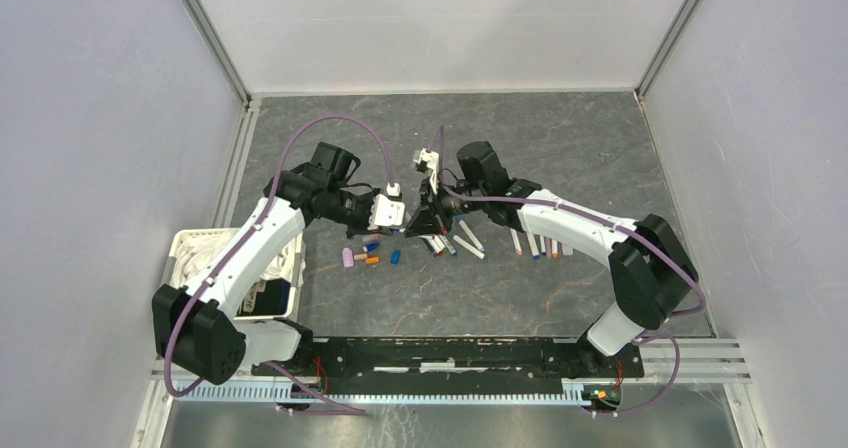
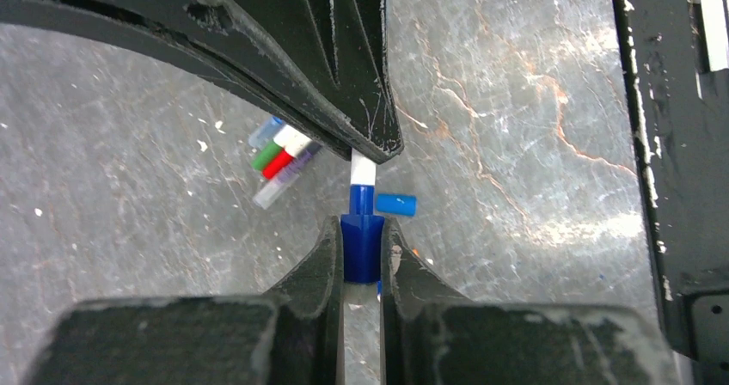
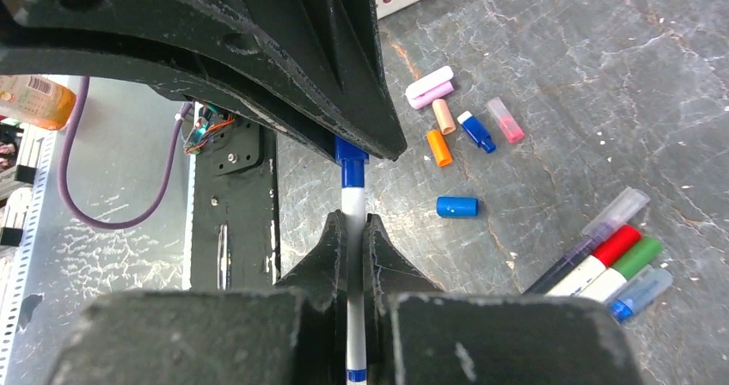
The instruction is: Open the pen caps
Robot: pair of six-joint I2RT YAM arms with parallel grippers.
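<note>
My left gripper (image 2: 362, 230) is shut on a blue pen cap (image 2: 361, 252). A short blue neck and a white barrel (image 2: 363, 172) run from the cap up into the opposite black fingers. My right gripper (image 3: 353, 223) is shut on that pen's white barrel (image 3: 352, 200), whose blue end (image 3: 351, 155) goes under the left fingers. In the top view the left gripper (image 1: 400, 224) and right gripper (image 1: 418, 222) meet tip to tip above the mat. Several loose caps (image 3: 439, 147) lie below, among them a blue one (image 3: 456, 206). Capped pens (image 3: 615, 256) lie bunched beside them.
A row of white pens (image 1: 535, 241) lies right of the grippers, more pens (image 1: 455, 242) just under the right wrist. Loose caps (image 1: 360, 258) sit left of centre. A white basket (image 1: 190, 245) stands at the left edge beside the left arm.
</note>
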